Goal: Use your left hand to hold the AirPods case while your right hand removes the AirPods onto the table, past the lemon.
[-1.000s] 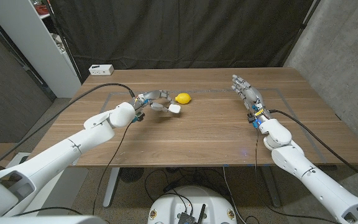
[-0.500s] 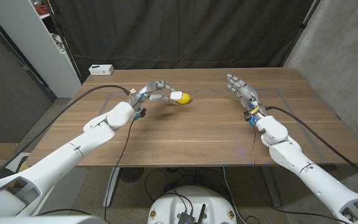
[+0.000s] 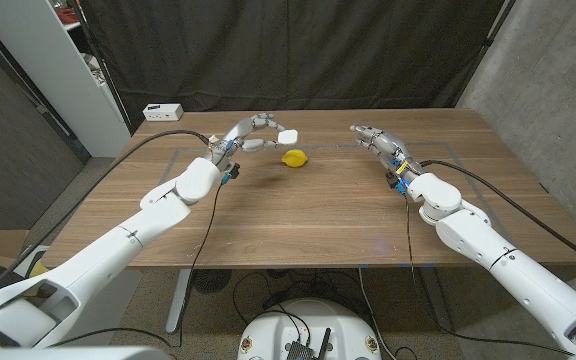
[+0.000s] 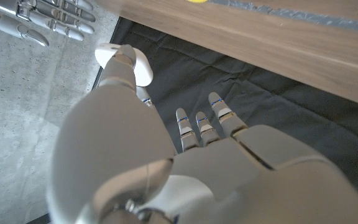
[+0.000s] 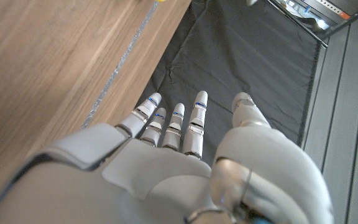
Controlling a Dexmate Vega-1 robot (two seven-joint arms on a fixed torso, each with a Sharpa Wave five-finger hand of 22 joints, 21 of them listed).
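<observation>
Wooden and brown, the bench [image 3: 298,215] has a smooth top with faint tape lines near its far side. Both white arms reach out over it from the near corners.

On the left side, the left hand [image 3: 251,134] is lifted above the bench and holds the AirPods case [image 3: 288,135] at its fingertips. The case is small, white and rounded. It hangs in the air just above and beyond the lemon [image 3: 293,158], not touching it. In the left wrist view the case [image 4: 137,64] peeks out past the thumb.

On the right side, the right hand [image 3: 377,140] is up in the air too. Its fingers are straight and a little apart, and it holds nothing. It is well apart from the case.

I think the case is light, hard and slippery, so it could slide out of a loose hold. A good hold is on its two flat sides, low down, so the lid at the top can swing open. I cannot tell if the lid is open now. The tiny AirPods inside would be light and smooth, and easy to drop. They should be pinched by their tops.

The yellow lemon sits on the bench near the far edge.

Farther back, a small white box [image 3: 162,111] sits on the far left corner. Behind the bench hangs a dark curtain [image 3: 298,50]. A grey wall [image 3: 558,80] stands on the right.
</observation>
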